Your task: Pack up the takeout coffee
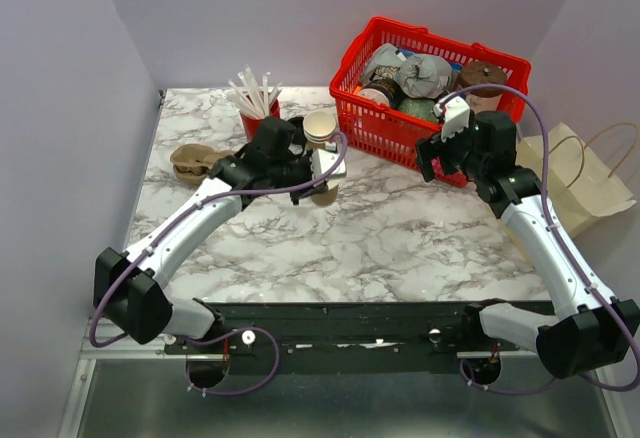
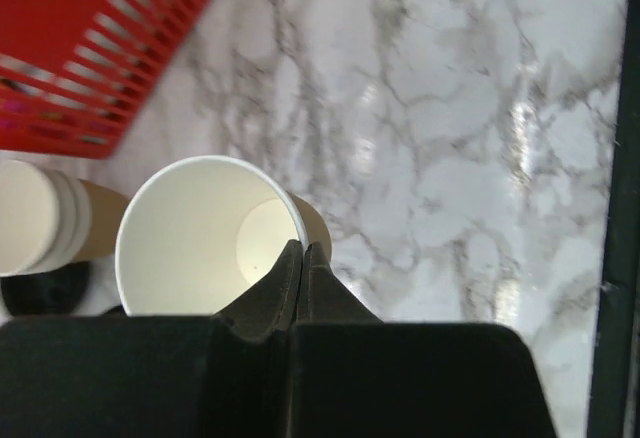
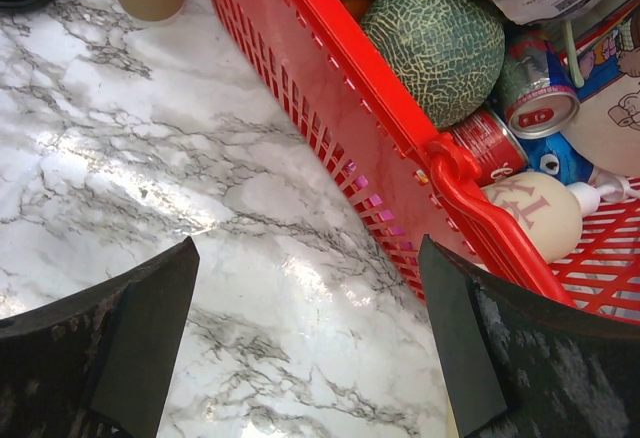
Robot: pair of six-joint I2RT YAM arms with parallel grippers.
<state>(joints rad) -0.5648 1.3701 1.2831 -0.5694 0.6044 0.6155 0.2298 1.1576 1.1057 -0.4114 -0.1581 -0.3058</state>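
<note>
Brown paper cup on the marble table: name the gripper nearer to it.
Left. The left gripper is shut on the rim of the brown paper cup; the right gripper hangs open beside the red basket, off to the right.

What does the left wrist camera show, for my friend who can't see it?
The left gripper pinches the rim of an open brown paper cup, white and empty inside, seen against a marble table. A red basket sits at upper left.

Takeout cup (image 1: 324, 196) left of basket (image 1: 390, 130) (melon (image 3: 435, 43) inside).
</note>
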